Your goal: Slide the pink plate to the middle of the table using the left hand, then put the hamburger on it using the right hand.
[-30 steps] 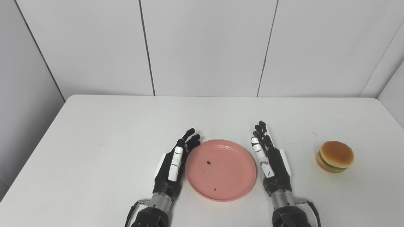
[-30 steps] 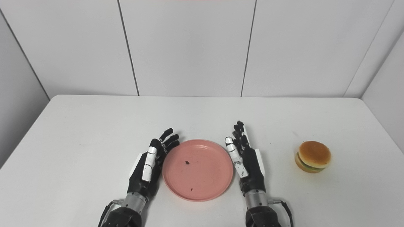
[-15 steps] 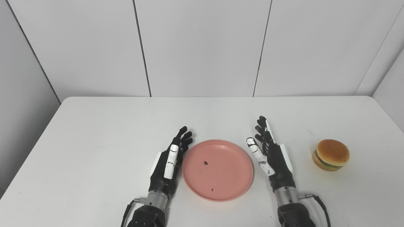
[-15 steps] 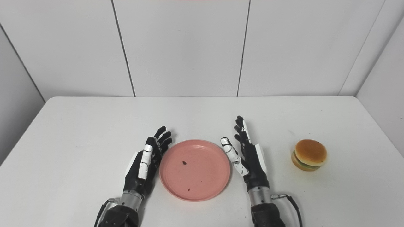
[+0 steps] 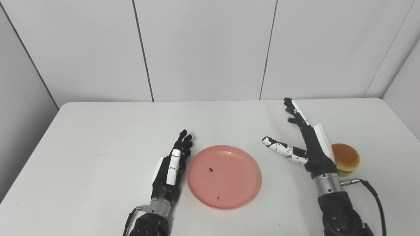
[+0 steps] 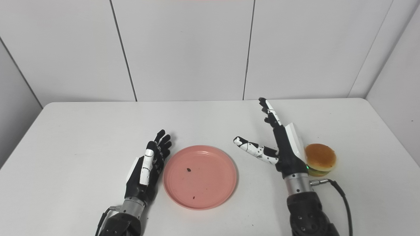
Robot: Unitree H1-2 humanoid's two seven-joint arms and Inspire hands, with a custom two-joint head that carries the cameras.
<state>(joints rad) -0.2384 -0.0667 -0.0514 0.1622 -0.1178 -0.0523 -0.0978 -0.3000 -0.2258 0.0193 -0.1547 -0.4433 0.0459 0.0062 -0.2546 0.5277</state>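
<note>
The pink plate (image 5: 224,176) lies flat near the table's front middle, with two small dark specks on it. My left hand (image 5: 170,167) rests open on its edge just left of the plate's rim, fingers pointing away from me. My right hand (image 5: 306,144) is lifted above the table, open, fingers stretched up and thumb spread toward the plate. The hamburger (image 5: 346,159) sits on the table right behind this hand, partly hidden by the palm; I cannot tell whether they touch.
The white table (image 5: 98,137) ends at white wall panels behind and on both sides. A black cable (image 5: 370,193) trails from my right wrist.
My right hand has risen and swung right, from beside the plate to in front of the hamburger, with the thumb spreading out. The camera has shifted a little. The left hand and plate stay put.
</note>
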